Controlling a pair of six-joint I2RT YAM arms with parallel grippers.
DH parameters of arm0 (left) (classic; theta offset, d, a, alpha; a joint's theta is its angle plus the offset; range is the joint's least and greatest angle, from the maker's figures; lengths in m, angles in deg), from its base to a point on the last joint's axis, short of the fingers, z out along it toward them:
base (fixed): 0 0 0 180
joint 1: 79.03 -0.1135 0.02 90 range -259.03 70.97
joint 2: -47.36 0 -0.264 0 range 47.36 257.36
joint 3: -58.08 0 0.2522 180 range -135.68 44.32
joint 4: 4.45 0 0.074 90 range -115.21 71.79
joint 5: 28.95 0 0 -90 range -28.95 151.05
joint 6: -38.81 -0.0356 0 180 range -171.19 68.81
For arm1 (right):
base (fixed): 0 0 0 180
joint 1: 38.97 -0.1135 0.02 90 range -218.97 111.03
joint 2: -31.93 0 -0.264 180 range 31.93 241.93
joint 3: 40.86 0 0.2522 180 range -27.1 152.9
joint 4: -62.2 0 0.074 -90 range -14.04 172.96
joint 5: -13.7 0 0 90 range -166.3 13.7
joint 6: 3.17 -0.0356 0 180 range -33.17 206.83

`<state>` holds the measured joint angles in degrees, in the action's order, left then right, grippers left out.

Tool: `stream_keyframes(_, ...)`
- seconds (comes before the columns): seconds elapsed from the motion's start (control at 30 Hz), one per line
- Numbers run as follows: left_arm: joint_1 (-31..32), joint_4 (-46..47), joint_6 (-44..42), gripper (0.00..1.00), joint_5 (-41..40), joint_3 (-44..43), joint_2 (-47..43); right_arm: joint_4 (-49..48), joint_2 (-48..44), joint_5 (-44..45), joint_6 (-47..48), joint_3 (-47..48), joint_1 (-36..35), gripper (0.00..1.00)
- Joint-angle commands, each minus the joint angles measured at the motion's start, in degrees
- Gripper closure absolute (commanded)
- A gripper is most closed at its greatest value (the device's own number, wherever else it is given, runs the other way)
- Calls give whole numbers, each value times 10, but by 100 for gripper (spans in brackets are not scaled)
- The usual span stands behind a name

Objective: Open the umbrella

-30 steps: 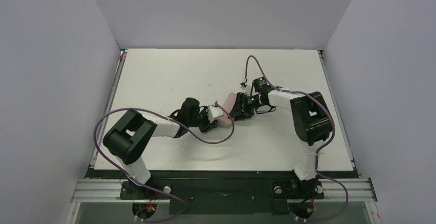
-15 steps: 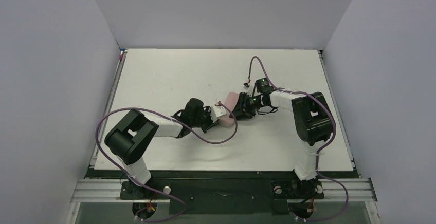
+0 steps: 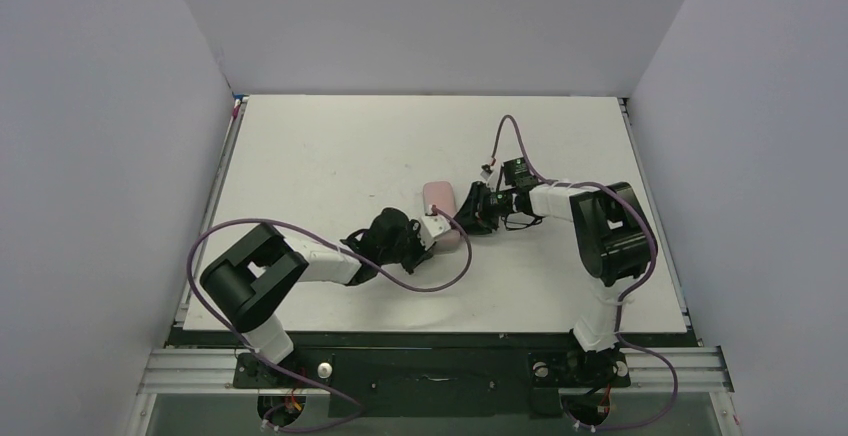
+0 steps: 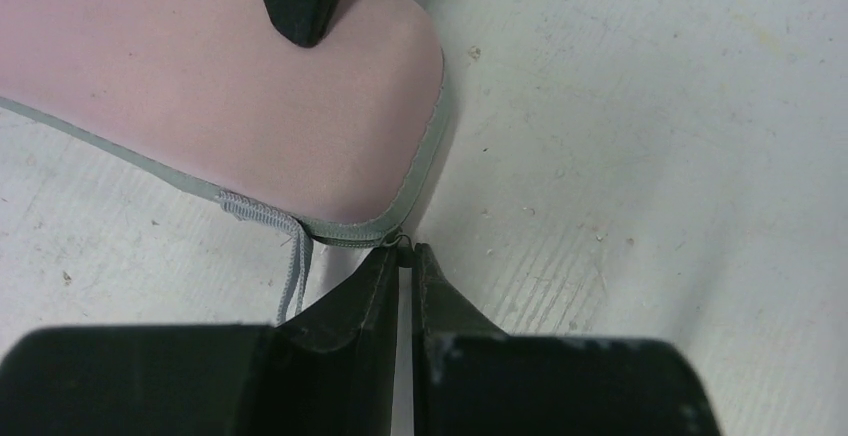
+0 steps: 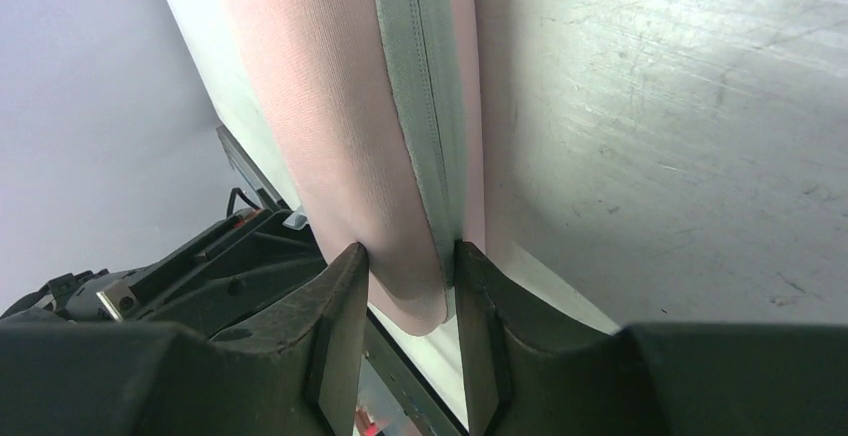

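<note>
Both arms are on the zipped pink case: left fingers pressed together on its corner zip pull, right fingers pinching the case near that same end, umbrella unseen, presumably inside, so next I'd drag the pull along the case's edge.

Place: a robotics lab test cell.
Evidence: my white desk, plain grey partition walls, aluminium mounting rail.
</note>
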<state>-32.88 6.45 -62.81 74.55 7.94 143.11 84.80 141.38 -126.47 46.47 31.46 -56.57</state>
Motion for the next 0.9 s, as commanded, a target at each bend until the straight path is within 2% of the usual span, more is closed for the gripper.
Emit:
stream_keyframes(0.0, 2, 6, 94, 100, 22, -36, 9, -39, 7, 108, -38, -37, -7, 100)
stream_keyframes(0.07, -21, -3, 105, 100, 24, -46, 16, -35, -11, 90, -33, -46, -2, 100)
stream_keyframes(0.13, -43, -15, 97, 100, 32, -51, 19, 1, -33, 79, -1, -48, 5, 70)
stream_keyframes(0.2, -66, -25, 88, 100, 45, -56, 18, 76, -59, 77, 105, -39, 15, 56)
stream_keyframes(0.33, -107, -52, 77, 100, 98, -85, 26, 248, -107, 96, 310, 8, 52, 38)
stream_keyframes(0.37, -115, -55, 73, 100, 106, -91, 31, 272, -116, 96, 339, 28, 69, 36)
stream_keyframes(0.5, -134, -89, 54, 100, 168, -126, 55, 455, -111, 81, 561, 134, 113, 26)
stream_keyframes(0.57, -141, -103, 49, 100, 193, -148, 68, 490, -109, 85, 666, 187, 120, 25)
stream_keyframes(0.7, -150, -115, 42, 100, 222, -164, 88, 471, -131, 80, 914, 223, 108, 21)
stream_keyframes(0.87, -162, -135, 28, 100, 246, -178, 106, 403, -146, 76, 1108, 192, 79, 19)
